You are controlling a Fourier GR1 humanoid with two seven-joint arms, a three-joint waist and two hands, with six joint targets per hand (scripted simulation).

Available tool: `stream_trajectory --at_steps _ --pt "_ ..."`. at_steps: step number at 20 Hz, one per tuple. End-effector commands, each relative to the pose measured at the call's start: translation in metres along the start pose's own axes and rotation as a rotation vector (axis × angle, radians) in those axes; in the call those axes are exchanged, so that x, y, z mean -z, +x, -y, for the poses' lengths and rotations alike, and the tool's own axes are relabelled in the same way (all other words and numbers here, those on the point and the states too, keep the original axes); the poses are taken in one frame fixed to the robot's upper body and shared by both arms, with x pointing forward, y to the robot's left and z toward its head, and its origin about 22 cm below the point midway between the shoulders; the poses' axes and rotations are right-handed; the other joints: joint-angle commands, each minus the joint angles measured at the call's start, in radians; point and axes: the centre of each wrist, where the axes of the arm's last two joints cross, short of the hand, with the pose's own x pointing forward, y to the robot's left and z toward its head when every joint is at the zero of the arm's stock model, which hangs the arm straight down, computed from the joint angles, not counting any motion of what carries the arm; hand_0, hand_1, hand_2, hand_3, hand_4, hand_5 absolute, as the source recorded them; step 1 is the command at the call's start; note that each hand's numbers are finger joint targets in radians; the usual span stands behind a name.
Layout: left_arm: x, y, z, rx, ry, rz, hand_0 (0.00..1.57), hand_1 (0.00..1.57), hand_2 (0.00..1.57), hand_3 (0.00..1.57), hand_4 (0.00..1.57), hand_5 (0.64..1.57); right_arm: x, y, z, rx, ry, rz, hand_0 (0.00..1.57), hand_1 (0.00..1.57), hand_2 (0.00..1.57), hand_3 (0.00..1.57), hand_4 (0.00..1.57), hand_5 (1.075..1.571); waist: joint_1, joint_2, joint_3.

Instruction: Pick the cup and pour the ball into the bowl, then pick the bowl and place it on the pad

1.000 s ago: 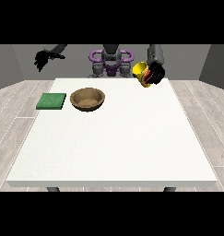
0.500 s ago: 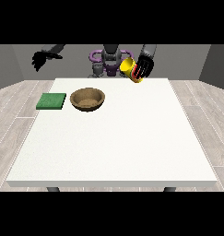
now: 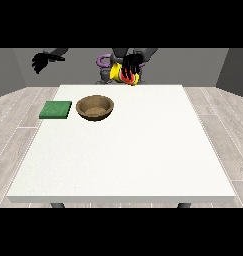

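Cup (image 3: 119,73): one, held; one bowl (image 3: 95,107), one pad (image 3: 56,109).

1. The yellow cup with a red patch on its outside is held up in the air above the far edge of the white surface (image 3: 128,150), tilted over on its side, with black fingers of the hand (image 3: 132,64) curled round it.
2. The round brown wooden bowl (image 3: 95,107) stands upright on the surface, left of centre, towards the far side.
3. The flat green square pad (image 3: 56,109) lies just left of the bowl, near the surface's left edge, apart from the bowl.
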Motion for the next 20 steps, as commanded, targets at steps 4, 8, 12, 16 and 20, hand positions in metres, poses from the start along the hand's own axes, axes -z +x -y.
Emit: stream_trajectory --at_steps 4,8,12,16,20 --pt "-0.006 0.05 0.006 0.396 -0.043 0.247 1.51 1.51 1.57 1.57 1.57 1.042 0.006 -0.003 -0.003 0.03 0.004 0.018 0.0 0.0 0.0 0.0 0.0 1.57 -0.004 0.024 0.0001" --pt "0.001 0.065 -0.003 0.653 -0.036 0.315 1.52 1.52 1.57 1.57 1.5 1.232 0.02 0.001 -0.014 0.018 0.037 -0.007 0.0 0.0 0.0 0.0 0.0 1.571 -0.006 -0.004 -0.0008" --pt "-0.014 0.068 0.014 0.742 -0.075 0.392 1.46 1.46 1.57 1.57 1.51 1.178 0.025 0.01 -0.012 0.026 0.025 -0.022 0.0 0.0 0.0 0.0 0.0 1.571 0.0 -0.028 -0.0027" --pt "-0.006 0.077 0.0 0.778 -0.046 0.374 1.45 1.45 1.57 1.57 1.53 1.129 0.02 0.013 0.0 0.021 0.032 -0.032 0.0 0.0 0.0 0.0 0.0 1.57 0.0 0.002 -0.0026" --pt "-0.005 0.062 -0.007 0.609 -0.049 0.389 1.45 1.45 1.57 1.57 1.54 1.136 -0.008 -0.006 0.015 0.03 -0.039 -0.112 0.0 0.0 0.0 0.0 0.0 1.569 0.071 -0.061 -0.0027"
